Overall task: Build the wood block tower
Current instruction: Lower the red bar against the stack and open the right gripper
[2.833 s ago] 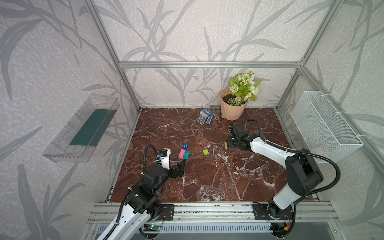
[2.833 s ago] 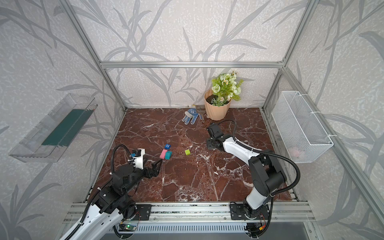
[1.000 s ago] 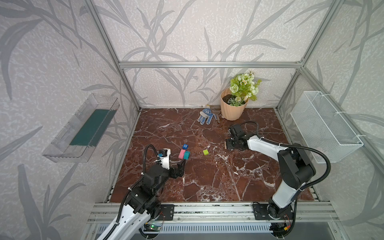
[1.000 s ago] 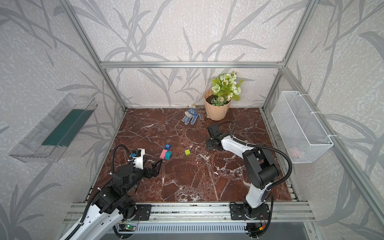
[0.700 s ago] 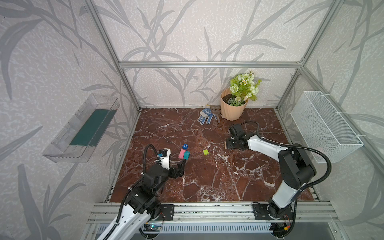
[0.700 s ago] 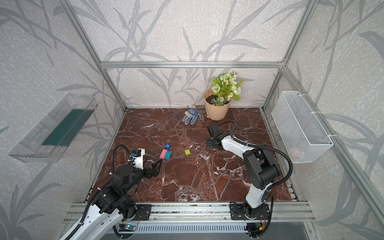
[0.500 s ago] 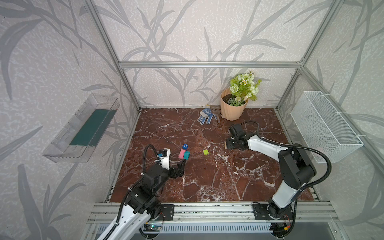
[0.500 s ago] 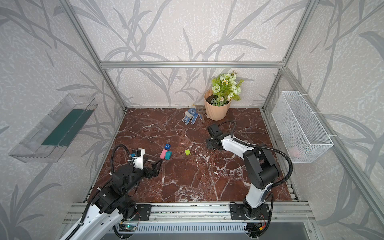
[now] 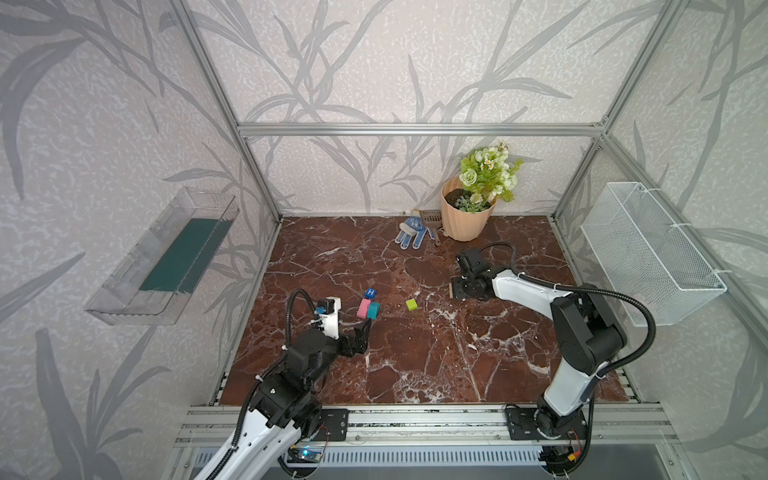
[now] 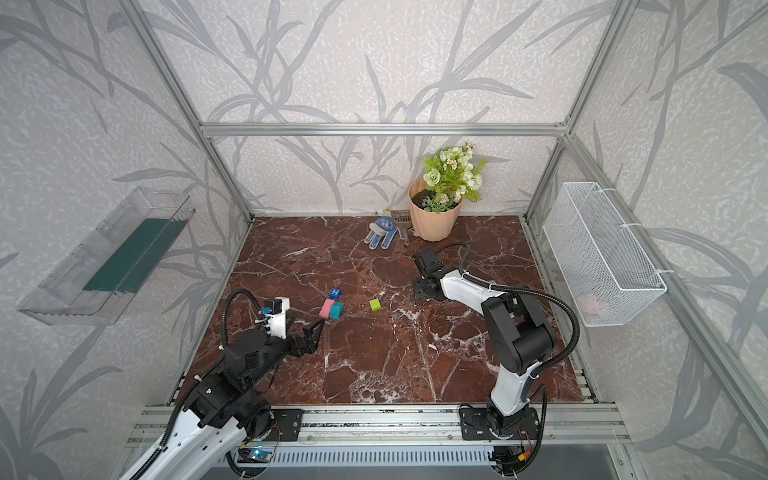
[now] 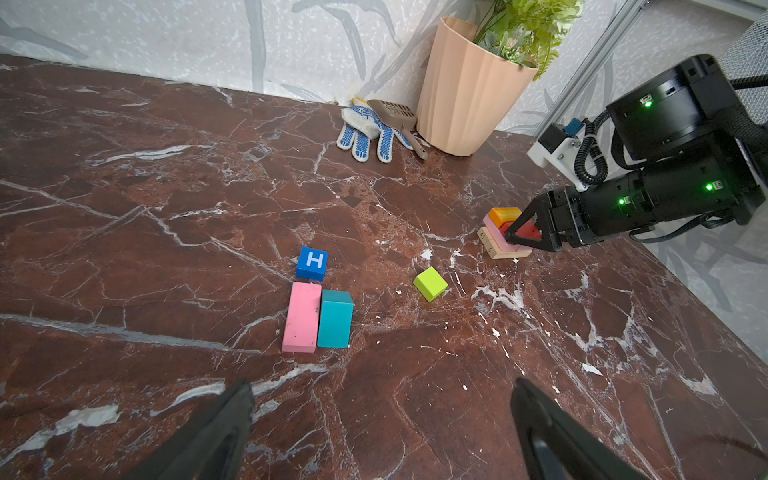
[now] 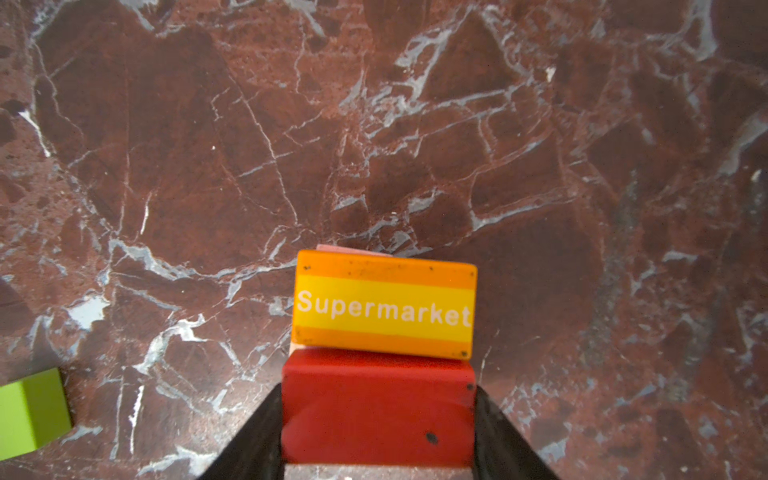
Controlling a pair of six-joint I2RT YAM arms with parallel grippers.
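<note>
tower (image 11: 498, 246): low stack, right half of the bench (image 11: 166, 208), nearer the back edge
right fingers (image 12: 494, 432): clamped on the red block (image 12: 378, 409), flat sides
left fingers (image 11: 220, 432): apart, empty
handling: probably light, stiff, slick paint, so pinch mid-face

In the right wrist view the bottom edge cuts off the right gripper (image 12: 377, 388). Its blurred fingers (image 12: 257, 436) cover the sides of the red block (image 12: 378, 415). The orange block (image 12: 384, 303) hides all but a sliver of the pink slab (image 12: 349, 249). An edge crops the lime block (image 12: 31, 411).

In both top views that arm covers the tower (image 9: 451, 289), toward the desk's (image 9: 415, 353) back right corner; in a top view one tan edge shows.

The left gripper's (image 11: 382, 385) blurred fingers run out of the left wrist view.

In a top view a pink thing (image 10: 592, 305) in the basket (image 10: 602, 249) is too blurred to tell.
</note>
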